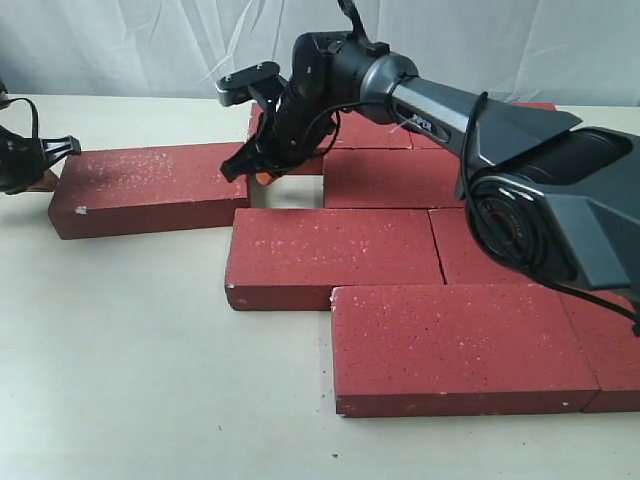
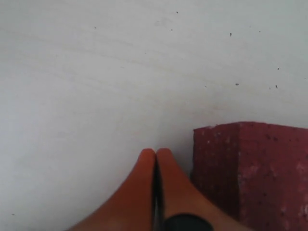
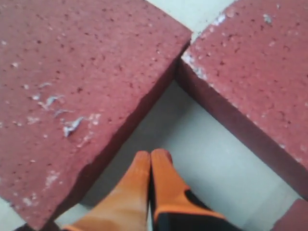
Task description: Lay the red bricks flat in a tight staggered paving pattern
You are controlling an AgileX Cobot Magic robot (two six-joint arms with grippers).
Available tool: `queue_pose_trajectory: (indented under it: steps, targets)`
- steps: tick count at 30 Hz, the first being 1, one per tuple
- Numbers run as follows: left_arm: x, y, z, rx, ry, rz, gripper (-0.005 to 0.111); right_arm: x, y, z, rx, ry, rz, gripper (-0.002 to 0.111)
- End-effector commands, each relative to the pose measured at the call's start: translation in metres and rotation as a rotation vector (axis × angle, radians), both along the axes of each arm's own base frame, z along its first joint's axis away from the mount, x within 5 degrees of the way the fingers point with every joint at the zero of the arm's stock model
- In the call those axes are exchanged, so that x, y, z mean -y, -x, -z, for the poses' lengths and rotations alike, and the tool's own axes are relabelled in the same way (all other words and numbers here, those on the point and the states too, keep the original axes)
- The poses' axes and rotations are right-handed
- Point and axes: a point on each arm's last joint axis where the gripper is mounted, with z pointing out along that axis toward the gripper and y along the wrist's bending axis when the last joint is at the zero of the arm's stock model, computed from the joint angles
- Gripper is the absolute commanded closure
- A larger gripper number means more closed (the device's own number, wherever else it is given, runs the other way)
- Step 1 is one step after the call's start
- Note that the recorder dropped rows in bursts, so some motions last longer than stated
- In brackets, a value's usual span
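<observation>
Several dark-red bricks lie flat on the table. One brick [image 1: 150, 190] sits apart at the left, and its end face [image 2: 255, 168] is beside my left gripper [image 2: 155, 153], which is shut and empty just off that end [image 1: 45, 178]. A middle brick [image 1: 335, 255], a front brick [image 1: 460, 345] and back bricks [image 1: 385, 175] form the cluster. My right gripper [image 3: 151, 155] is shut and empty, its tips low in the bare gap [image 1: 262, 177] between the left brick [image 3: 72, 86] and a back brick [image 3: 255, 72].
The right arm [image 1: 450, 110] reaches across the back bricks from the right. More bricks [image 1: 610, 340] fill the right side. Pale tabletop [image 1: 130, 360] extends in front and to the left, and a white curtain [image 1: 150, 45] hangs behind.
</observation>
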Motion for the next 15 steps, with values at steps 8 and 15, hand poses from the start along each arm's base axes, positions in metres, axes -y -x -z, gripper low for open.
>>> queue_pose_trajectory:
  steps: [8,15]
  targets:
    - [0.0034,-0.0011,0.0001,-0.002,0.024,-0.005,0.107,-0.0068,0.0012,0.0013,-0.033,-0.093,0.004,0.109]
    - [0.0036,-0.0016,-0.0003,0.003,0.036,-0.018,0.107,-0.0068,0.0065,-0.0004,-0.089,-0.093,-0.007,0.109]
